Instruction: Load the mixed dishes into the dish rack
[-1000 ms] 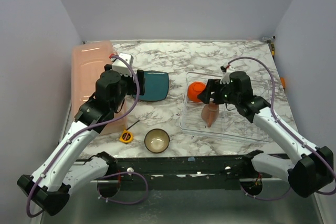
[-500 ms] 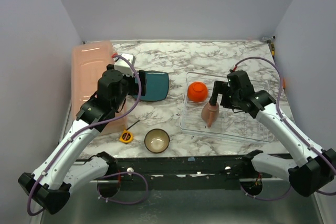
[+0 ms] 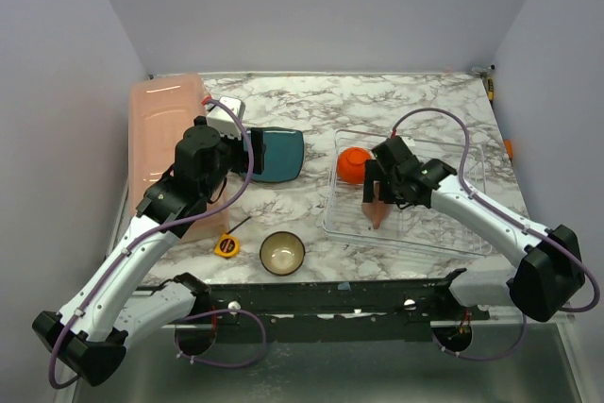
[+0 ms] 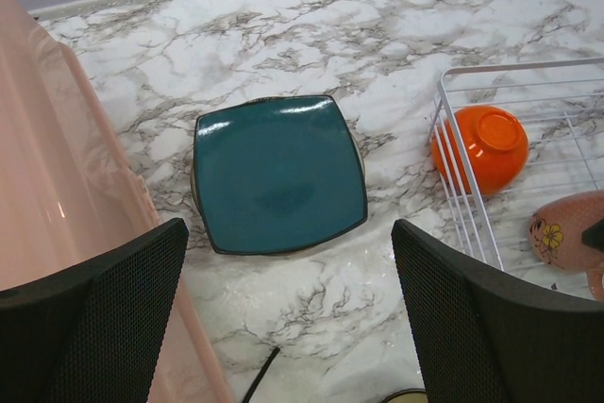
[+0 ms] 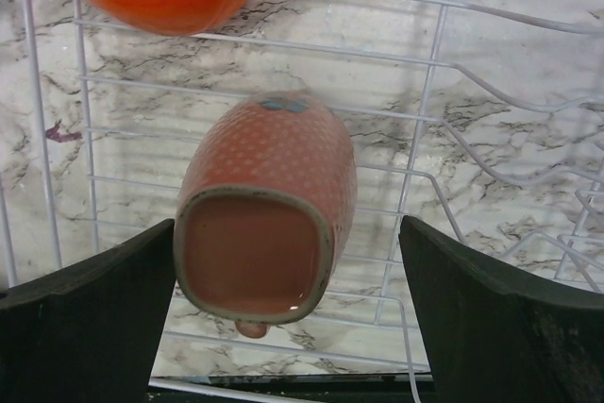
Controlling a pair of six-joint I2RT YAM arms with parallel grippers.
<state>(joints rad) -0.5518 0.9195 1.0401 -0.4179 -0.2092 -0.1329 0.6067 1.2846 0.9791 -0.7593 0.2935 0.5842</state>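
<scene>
Two dishes are not in yet: the teal plate and the brown bowl. The plate lies flat on the marble table, between the pink tub and the dish rack, touching neither. The bowl sits upright near the front edge, just beside the yellow tape measure.

The left gripper hangs right over the plate with its jaws spread wide and nothing in them, but I'd say the mug in the rack is the step in hand. A flat plate gives you no side to squeeze. My take is to go for one raised rim edge, one finger over and one under, rather than straddling the whole thing. The rack-side edge looks like the better bet, since the tub wall crowds the other side. Pinch well in from the lip too; that glaze looks slick.

Over in the rack, the orange bowl is upside down in the far left corner and the pink mug lies on its side on the wires near it. The right gripper is open with a finger on either side of the mug, touching neither side. It should close evenly so it doesn't roll the mug into the bowl.
</scene>
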